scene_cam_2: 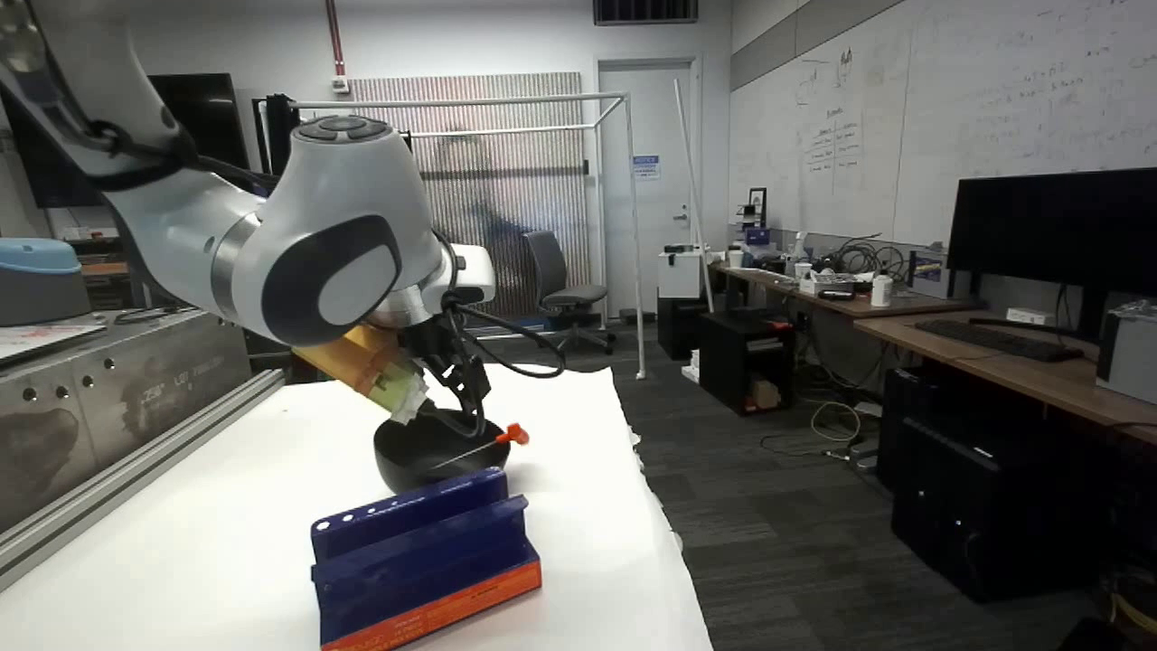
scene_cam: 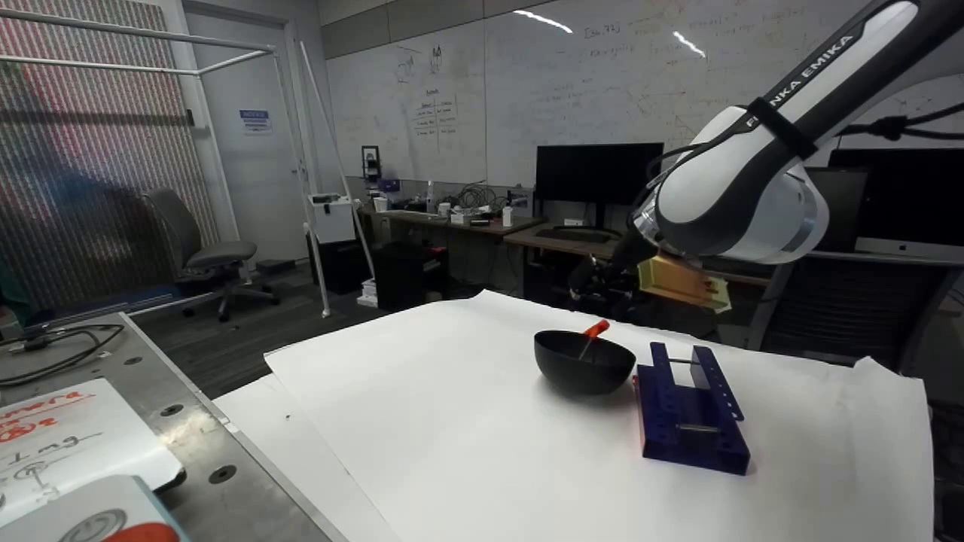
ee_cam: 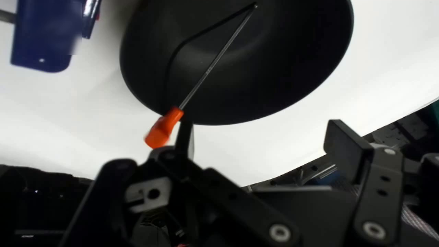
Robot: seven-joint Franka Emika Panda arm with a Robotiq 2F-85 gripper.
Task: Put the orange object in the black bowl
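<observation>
The orange object is a screwdriver with an orange handle and a thin metal shaft. It leans in the black bowl [scene_cam: 584,376], shaft inside and handle [scene_cam: 597,328] sticking out over the rim. The wrist view shows the shaft tip on the bowl floor and the handle [ee_cam: 164,127] past the rim of the bowl [ee_cam: 291,68]. The handle [scene_cam_2: 512,435] and bowl [scene_cam_2: 389,463] also show in an exterior view. My gripper [ee_cam: 264,142] is open with nothing between its fingers. The handle lies outside the left finger. The gripper [scene_cam: 584,284] is above the bowl's level.
A dark blue slotted rack [scene_cam: 697,440] stands beside the bowl on the white-covered table [scene_cam: 467,421]. It shows in an exterior view [scene_cam_2: 425,565] with an orange strip along its side, and in the wrist view [ee_cam: 44,34]. A metal bench [scene_cam: 199,429] borders the table.
</observation>
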